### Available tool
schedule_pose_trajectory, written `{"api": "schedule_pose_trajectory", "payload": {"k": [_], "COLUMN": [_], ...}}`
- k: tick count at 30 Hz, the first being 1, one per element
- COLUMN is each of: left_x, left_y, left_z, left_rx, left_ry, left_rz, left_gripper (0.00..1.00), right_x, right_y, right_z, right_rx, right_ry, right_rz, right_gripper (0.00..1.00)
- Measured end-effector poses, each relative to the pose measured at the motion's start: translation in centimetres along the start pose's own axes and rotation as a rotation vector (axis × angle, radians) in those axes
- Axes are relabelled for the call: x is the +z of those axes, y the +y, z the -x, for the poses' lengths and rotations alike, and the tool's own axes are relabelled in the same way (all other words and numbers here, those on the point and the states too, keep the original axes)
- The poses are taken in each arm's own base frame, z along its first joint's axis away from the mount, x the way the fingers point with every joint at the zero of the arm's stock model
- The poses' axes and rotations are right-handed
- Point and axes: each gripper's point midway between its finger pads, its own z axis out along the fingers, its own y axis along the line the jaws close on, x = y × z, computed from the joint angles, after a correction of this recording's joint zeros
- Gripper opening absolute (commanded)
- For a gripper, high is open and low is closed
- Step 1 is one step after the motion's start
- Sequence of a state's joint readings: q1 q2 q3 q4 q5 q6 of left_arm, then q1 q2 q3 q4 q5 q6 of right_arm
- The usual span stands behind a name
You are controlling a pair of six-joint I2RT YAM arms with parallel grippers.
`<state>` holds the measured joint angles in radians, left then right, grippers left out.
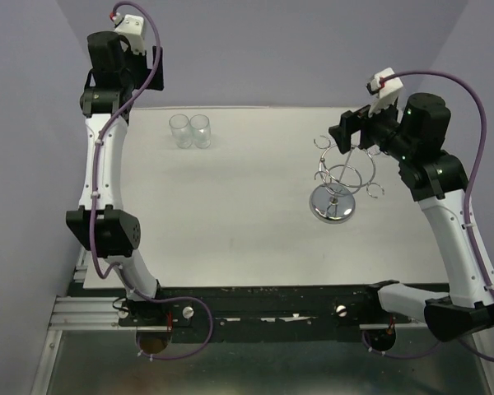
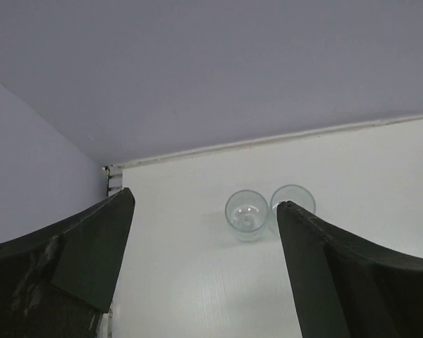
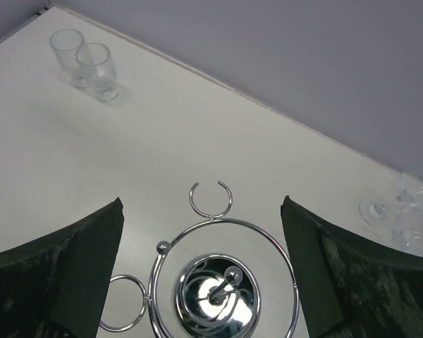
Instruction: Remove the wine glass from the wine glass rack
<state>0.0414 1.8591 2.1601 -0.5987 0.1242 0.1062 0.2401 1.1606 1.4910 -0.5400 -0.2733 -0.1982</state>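
Wine glass rack [image 3: 218, 296]: hooks look bare. Right gripper [image 3: 201, 203] above it, left gripper [image 2: 206, 201] well apart; both jaws spread, empty. Removal likely done; retreat next.

Surface [image 1: 247, 214]: flat, white, matte, set against pale walls at the far and side edges.

Far left: two clear glasses, the left glass [image 1: 179, 131] and the right glass [image 1: 201, 131], upright, touching side by side, just short of the far edge.

Right half: wine glass rack [image 1: 337, 185], chrome wire, standing upright on its round mirror disc base [image 1: 333, 203]. The base sits flat on the surface. Curled hook arms fan out around a ring above it. Well apart from the glass pair.

Far right corner, right wrist view only: clear stemmed glassware [image 3: 402, 211] near the wall, one round foot visible. Blurred; upright or tipped cannot be told.
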Motion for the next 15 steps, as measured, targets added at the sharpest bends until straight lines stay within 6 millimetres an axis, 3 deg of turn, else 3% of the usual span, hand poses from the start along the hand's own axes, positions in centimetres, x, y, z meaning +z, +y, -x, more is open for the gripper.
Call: {"api": "schedule_pose_trajectory", "payload": {"k": [3,6,10,15], "left_x": [-3.2,-4.7,-4.4,-3.9], "left_y": [-0.5,-1.2,-2.7,-4.6], "left_z": [2.5,2.2,-1.2,-4.9], "left_rx": [-0.039,-0.076,-0.107,-0.117], "left_ry": [-0.083,-0.087,-0.011,0.083], "left_rz": [0.009,0.003,-0.023,-0.061], "left_gripper": [0.99,0.99,0.99,0.99], "right_x": [0.5,0.5,-0.9,-1.7], "right_y": [-1.9,-4.2,-6.1,-6.7], "right_z": [-0.7,-2.7,-4.6,-5.0], "right_rx": [0.062,0.118,0.139,0.174], "right_ry": [0.063,0.166,0.250,0.258], "right_rz": [-0.103,-0.251,-0.392,-0.457], "right_gripper": [1.00,1.00,1.00,1.00]}}
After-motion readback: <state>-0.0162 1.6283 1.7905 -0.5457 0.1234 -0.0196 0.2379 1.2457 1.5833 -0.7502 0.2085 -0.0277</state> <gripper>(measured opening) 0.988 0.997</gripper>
